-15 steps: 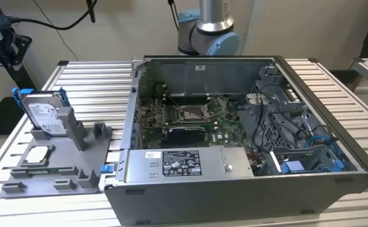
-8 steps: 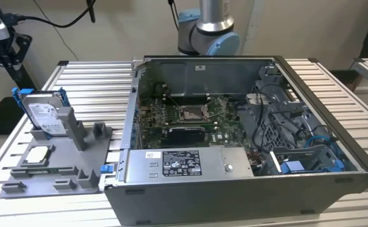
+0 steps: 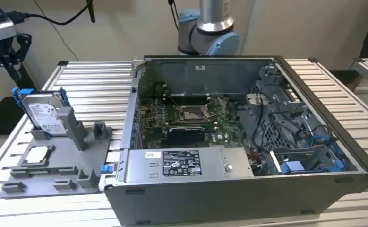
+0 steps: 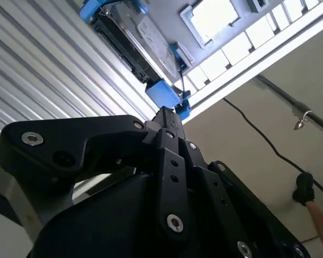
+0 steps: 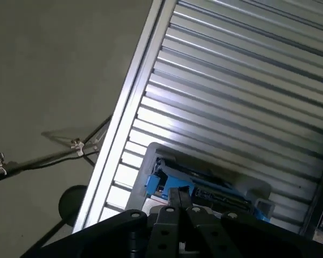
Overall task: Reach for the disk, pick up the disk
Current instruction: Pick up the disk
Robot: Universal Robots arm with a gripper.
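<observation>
The disk (image 3: pixel 42 112) stands upright on its edge in a slot of the grey holder (image 3: pixel 64 177), at the exterior view's left. It is silver-grey with a white label and a bright blue frame. My gripper (image 3: pixel 8 61) hangs only a little above its top, near its left end, not touching it. In both wrist views the black fingertips meet with nothing between them, so the gripper (image 5: pixel 180 198) is shut. The disk (image 5: pixel 204 185) lies just past the fingertips in the first wrist view. In the second wrist view the blue-framed disk (image 4: pixel 142 40) appears beyond the gripper (image 4: pixel 166 114).
An open computer case (image 3: pixel 247 142) fills the middle and right of the slatted metal table (image 3: pixel 98 90). A long grey box with a sticker (image 3: pixel 184 163) sits inside its front. A small silver chip (image 3: pixel 38 153) lies on the holder. The table edge and floor are close to the disk.
</observation>
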